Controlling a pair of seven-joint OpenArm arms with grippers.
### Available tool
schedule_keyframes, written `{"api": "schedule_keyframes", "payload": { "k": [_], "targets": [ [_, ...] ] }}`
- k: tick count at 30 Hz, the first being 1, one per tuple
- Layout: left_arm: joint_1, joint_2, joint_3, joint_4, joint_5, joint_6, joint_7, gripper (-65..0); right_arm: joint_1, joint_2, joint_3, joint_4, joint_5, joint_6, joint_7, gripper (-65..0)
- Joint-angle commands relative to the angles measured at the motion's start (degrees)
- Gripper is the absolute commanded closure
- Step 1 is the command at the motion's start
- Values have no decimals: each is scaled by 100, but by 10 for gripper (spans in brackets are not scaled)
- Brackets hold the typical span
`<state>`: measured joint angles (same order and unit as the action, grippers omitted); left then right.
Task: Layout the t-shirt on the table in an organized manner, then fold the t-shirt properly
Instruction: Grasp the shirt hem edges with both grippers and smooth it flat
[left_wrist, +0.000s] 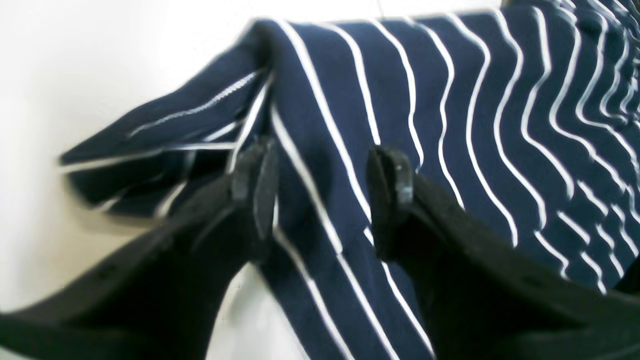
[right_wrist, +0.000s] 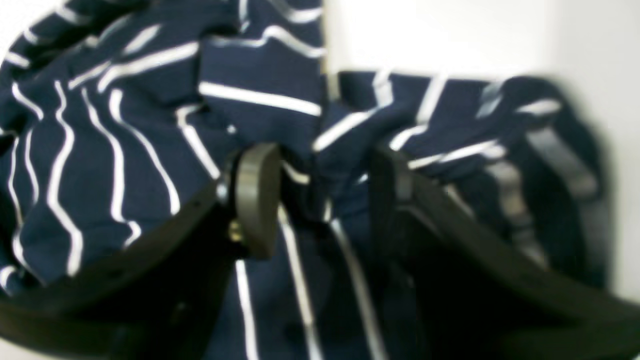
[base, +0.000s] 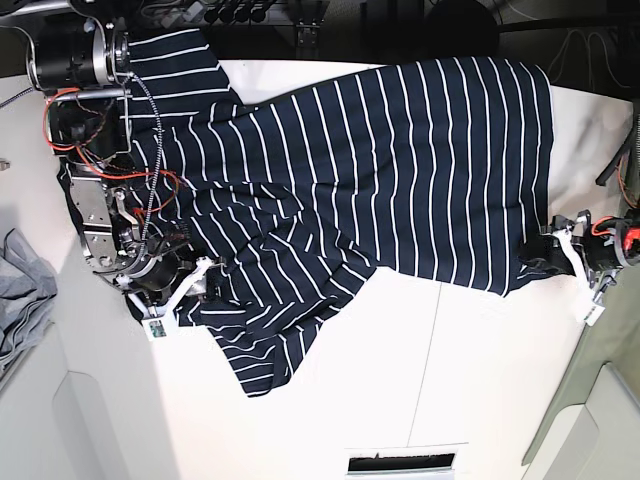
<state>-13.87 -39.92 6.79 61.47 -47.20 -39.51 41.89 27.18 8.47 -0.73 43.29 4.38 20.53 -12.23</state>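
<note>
Navy striped t-shirt (base: 400, 170) blurred over white table (base: 450, 370), left hand (left_wrist: 320, 197) and right hand (right_wrist: 320, 195) both parted, fingertips hidden in base view.

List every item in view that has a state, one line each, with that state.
t-shirt: spread over most of the table, one side flat, the other side bunched and wrinkled, not folded.
left gripper: open, jaws apart over the striped fabric, gripping nothing.
right gripper: open, jaws apart with bunched fabric between them.
table: white, partly covered by the shirt.
grey garment: crumpled at the table's edge.
</note>
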Motion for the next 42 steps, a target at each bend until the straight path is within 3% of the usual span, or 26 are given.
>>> {"api": "schedule_keyframes", "payload": {
  "k": [1, 4, 8, 9, 11, 14, 18, 23, 27, 29, 31, 36, 38, 42],
  "targets": [
    [-118, -48, -46, 13, 94, -49, -188, -316, 186, 0, 22, -33, 28, 26, 114, -173],
    [-120, 168, -46, -131, 726, 146, -680, -285, 181, 7, 24, -103, -15, 131, 138, 0],
    [-120, 275, -46, -166, 1462, 721, -1104, -5, 184, 79, 24, 57, -413, 129, 245, 0],
    [-122, 273, -48, -166, 1585, 835, -1095, 0, 184, 116, 24, 125, -466, 127, 240, 0],
    [-120, 192, -48, -166, 1753, 1073, -1038, 0, 186, 229, 24, 243, -461, 127, 236, 0],
    [-118, -87, -48, -164, 1657, 1091, -717, 0, 184, 474, 24, 393, -455, 125, 221, 0],
    [-44, -398, -46, -105, 662, 11, -131, 0, 164, 844, 26, 452, -382, 125, 168, 0],
    [-42, -529, -48, -83, 0, -20, -184, 0, 153, 1196, 140, 452, 37, 129, 50, 0],
    [-39, -468, -48, -85, 111, -13, -863, -215, 149, 1231, 358, 452, 557, 367, -264, 0],
    [-44, -380, -48, -85, 597, 155, -1565, -278, 149, 1231, 369, 452, 859, 459, -400, 0],
    [-59, -190, -48, -85, 1314, 557, -2059, -287, 149, 1228, 369, 452, 1016, 562, -461, 0],
    [-59, 380, -46, -205, 2334, 1244, -2428, -286, 96, 1226, 367, 452, 1021, 739, -476, 0],
    [-74, 544, -46, -391, 2559, 1429, -2605, -286, 66, 1213, 367, 452, 1019, 789, -485, 0],
    [-153, 804, -46, -872, 2568, 1449, -2870, -286, -4, 1154, 367, 450, 1019, 844, -605, 0]
  ]
}}
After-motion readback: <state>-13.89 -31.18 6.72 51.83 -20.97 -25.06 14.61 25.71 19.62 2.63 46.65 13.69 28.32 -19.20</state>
